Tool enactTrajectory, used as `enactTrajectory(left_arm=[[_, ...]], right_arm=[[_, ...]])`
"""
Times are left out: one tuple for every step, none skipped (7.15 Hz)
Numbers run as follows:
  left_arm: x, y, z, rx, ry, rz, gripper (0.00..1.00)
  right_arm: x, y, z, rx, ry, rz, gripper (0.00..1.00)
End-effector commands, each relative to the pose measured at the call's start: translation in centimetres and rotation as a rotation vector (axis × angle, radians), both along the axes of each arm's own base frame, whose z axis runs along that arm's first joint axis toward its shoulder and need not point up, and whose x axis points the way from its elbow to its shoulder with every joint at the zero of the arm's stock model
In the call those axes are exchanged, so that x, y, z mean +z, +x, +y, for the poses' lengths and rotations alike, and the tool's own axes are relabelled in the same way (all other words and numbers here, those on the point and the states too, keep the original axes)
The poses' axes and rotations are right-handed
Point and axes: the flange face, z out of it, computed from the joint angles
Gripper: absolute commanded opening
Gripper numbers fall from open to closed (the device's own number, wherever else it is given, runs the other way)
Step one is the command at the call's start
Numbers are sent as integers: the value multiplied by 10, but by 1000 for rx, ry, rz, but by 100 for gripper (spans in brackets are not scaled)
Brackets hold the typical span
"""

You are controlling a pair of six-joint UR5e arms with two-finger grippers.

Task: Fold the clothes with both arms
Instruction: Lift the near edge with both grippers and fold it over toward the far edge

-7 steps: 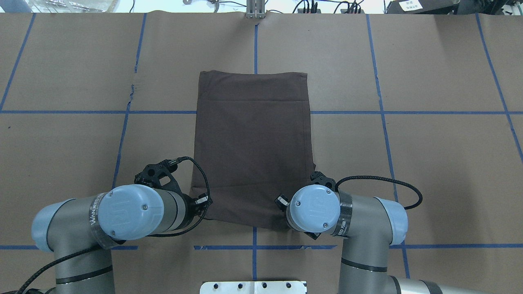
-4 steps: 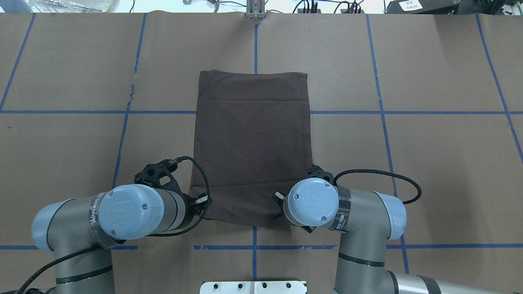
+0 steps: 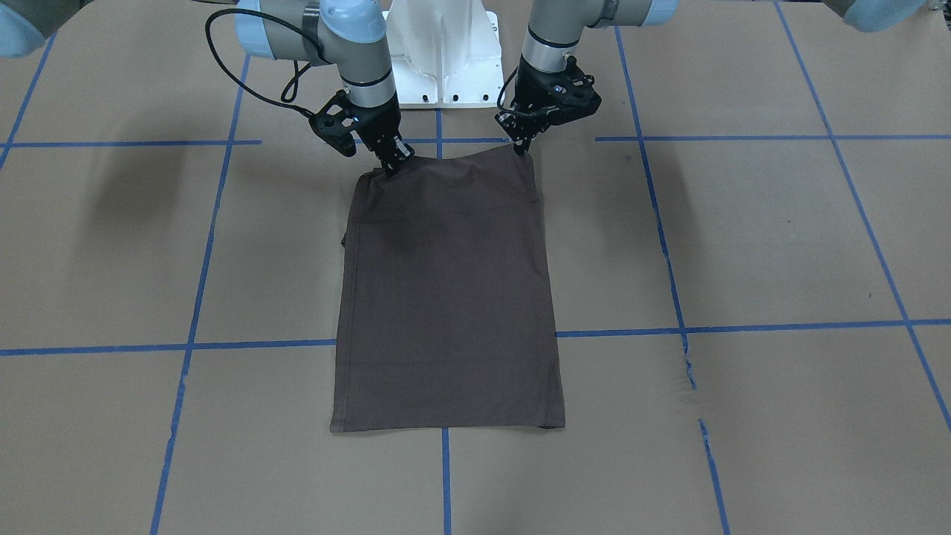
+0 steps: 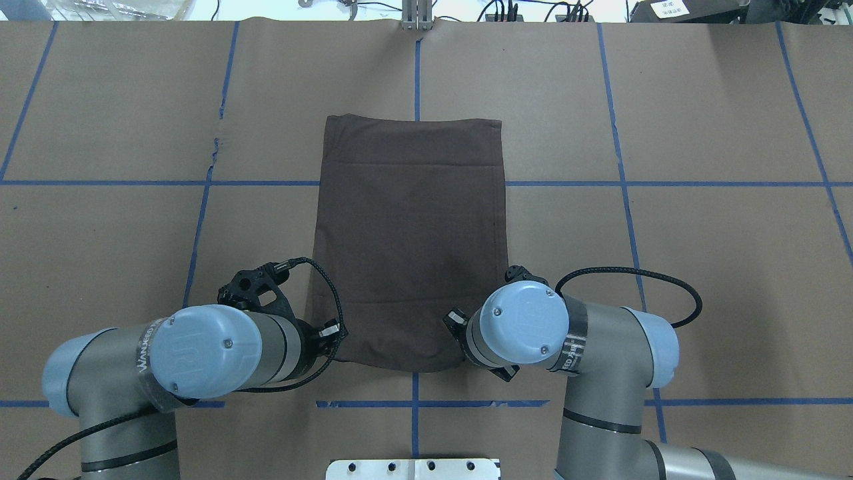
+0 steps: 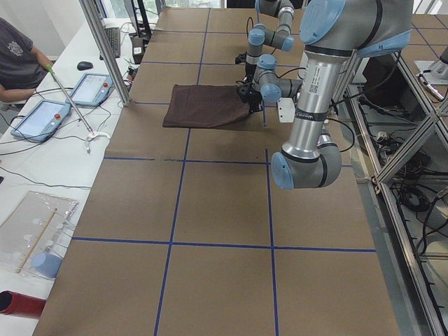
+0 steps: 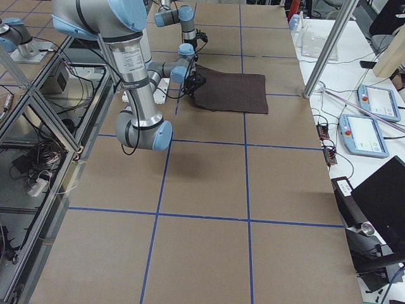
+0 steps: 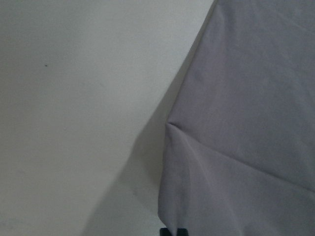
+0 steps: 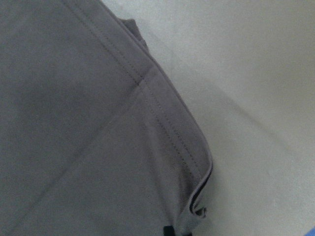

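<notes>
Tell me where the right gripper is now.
In the front-facing view the right gripper sits upper left, just before the white pedestal, pinching a robot-side corner of the T-shirt; the left gripper holds the other.

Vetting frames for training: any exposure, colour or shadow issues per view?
Wrist views: washed out, shirt reads grey-lilac, not brown; seam stitching sharp in right wrist. Front-facing: soft shadows on table and shirt. Overhead: background strip past table's far edge blown out white.
</notes>
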Motion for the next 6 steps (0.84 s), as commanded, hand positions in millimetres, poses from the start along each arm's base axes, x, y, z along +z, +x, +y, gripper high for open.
enactTrajectory(left_arm=[[-7,0,43,96,-26,17,0],[-11,-12,69,138,-33,13,0],[-19,-27,85,168,-29,29,0],[-25,-28,87,177,-30,43,0],[-27,-26,90,210,-46,51,0],[-31,-36,63,157,-38,60,0]], right_arm=[[-1,23,27,-56,4,-35,0],[-5,31,41,-75,11,-51,0],[-3,30,46,-85,10,-50,0],[-7,28,47,-94,19,-56,0],[-10,36,27,-83,56,-59,0],[-22,47,2,-64,98,-76,0]])
